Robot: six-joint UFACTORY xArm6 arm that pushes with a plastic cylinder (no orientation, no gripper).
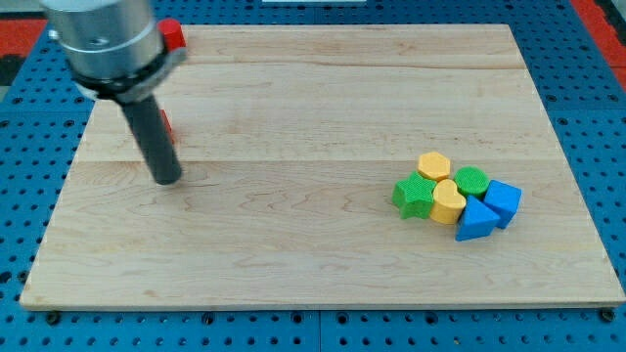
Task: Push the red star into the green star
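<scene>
My tip [168, 180] rests on the wooden board [313, 117] at the view's left. A sliver of a red block [167, 124] shows just behind the rod, above the tip; its shape is hidden. Another red block [172, 35] sits at the board's top left edge, half hidden by the arm. I cannot tell which of them is the red star. The green star [412, 196] lies far to the right, at the left end of a tight cluster of blocks.
The cluster holds a yellow hexagon [433, 165], a green round block [471, 180], a yellow heart [448, 202], a blue triangle [476, 222] and another blue block [504, 201]. All touch one another.
</scene>
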